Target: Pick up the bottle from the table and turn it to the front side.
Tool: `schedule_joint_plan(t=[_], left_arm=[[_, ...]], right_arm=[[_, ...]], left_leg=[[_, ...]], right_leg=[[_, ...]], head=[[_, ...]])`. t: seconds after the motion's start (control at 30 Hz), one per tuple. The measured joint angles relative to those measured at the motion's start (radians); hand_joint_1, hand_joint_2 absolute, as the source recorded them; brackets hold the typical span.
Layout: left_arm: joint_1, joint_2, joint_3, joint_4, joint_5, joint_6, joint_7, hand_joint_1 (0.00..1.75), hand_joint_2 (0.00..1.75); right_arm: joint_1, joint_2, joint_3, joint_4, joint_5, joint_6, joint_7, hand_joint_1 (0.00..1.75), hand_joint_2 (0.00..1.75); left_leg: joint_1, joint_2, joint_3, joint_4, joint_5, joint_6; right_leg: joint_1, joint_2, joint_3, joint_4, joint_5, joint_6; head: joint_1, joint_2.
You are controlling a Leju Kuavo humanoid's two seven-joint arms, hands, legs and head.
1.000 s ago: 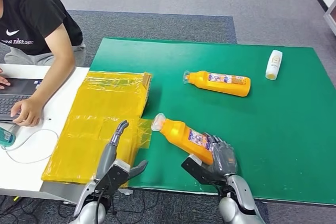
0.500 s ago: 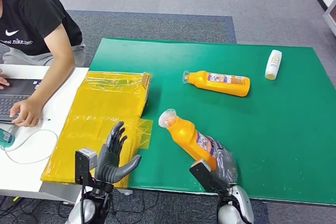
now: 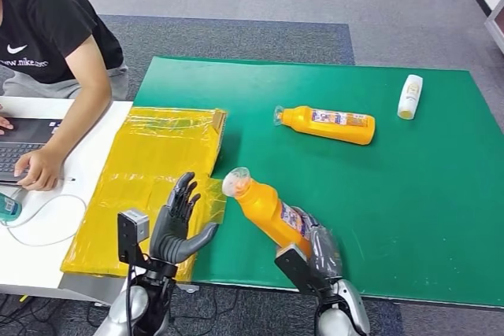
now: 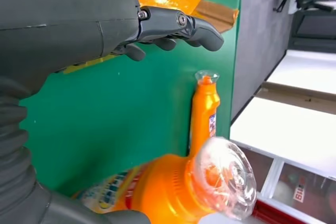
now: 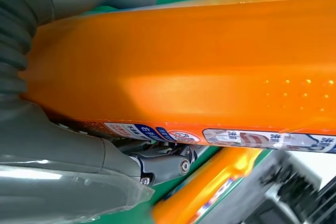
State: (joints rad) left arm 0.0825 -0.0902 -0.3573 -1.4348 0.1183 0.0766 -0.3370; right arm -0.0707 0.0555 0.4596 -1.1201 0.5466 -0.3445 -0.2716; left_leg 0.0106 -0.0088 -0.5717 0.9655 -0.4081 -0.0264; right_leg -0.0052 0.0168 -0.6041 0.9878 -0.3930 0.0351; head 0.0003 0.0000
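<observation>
Your right hand (image 3: 320, 253) gripping orange bottle (image 3: 270, 212) by base, lifting it tilted above green surface (image 3: 416, 194). Left hand (image 3: 178, 226) hovering open, fingers spread. Left wrist view showing clear cap (image 4: 226, 179) facing camera; second bottle (image 3: 327, 124) lying beyond.

A yellow plastic sheet (image 3: 157, 167) lies crinkled right under and beyond the fingers (image 3: 184, 194) of the left hand (image 3: 176, 230), overlapping a green mat (image 3: 416, 194) and a white table (image 3: 89, 155). Ahead of those fingers and off to their right, a second orange bottle (image 3: 327, 124) lies on its side on the mat, cap end toward the sheet. A small white bottle (image 3: 410, 97) lies farther right, well apart from it. To the left of the fingers, a person in a black shirt (image 3: 50, 25) rests a hand (image 3: 37, 168) on a laptop (image 3: 20, 147). Grey carpet (image 3: 268, 5) surrounds everything.
</observation>
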Motion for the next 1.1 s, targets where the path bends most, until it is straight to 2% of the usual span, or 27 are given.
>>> schedule_joint_plan(t=[0.2,0.63,0.87,1.1], left_arm=[[-0.038,-0.006,-0.006,0.05,0.014,-0.016,0.004,0.0,1.75],[-0.068,-0.011,-0.016,0.107,0.076,-0.047,0.017,0.0,1.75],[-0.081,-0.002,-0.07,0.107,0.014,-0.097,0.007,0.0,1.75],[-0.082,0.027,-0.13,0.07,-0.017,-0.177,-0.004,0.0,1.75]], right_arm=[[-0.005,0.0,0.047,-0.003,-0.028,0.039,-0.017,1.75,1.75],[0.002,-0.006,0.099,-0.065,-0.159,0.094,-0.028,1.75,1.75],[0.0,-0.006,0.1,-0.065,-0.192,0.084,-0.023,1.75,1.75],[-0.003,-0.006,0.098,-0.057,-0.218,0.081,-0.034,1.75,1.75]], left_leg=[[0.0,0.0,0.0,0.0,0.0,0.0],[0.0,0.0,-0.006,0.0,0.001,0.0],[0.0,0.0,-0.008,0.0,0.001,0.001],[0.0,0.0,-0.009,0.0,0.0,0.001]], right_leg=[[0.0,0.0,0.0,0.0,0.0,0.0],[0.0,0.0,-0.005,0.0,0.0,0.0],[0.0,-0.001,-0.006,0.0,0.0,0.001],[0.0,-0.001,-0.007,0.0,-0.001,0.001]], head=[[0.0,0.0],[0.0,0.0],[0.0,0.0],[0.0,0.0]])
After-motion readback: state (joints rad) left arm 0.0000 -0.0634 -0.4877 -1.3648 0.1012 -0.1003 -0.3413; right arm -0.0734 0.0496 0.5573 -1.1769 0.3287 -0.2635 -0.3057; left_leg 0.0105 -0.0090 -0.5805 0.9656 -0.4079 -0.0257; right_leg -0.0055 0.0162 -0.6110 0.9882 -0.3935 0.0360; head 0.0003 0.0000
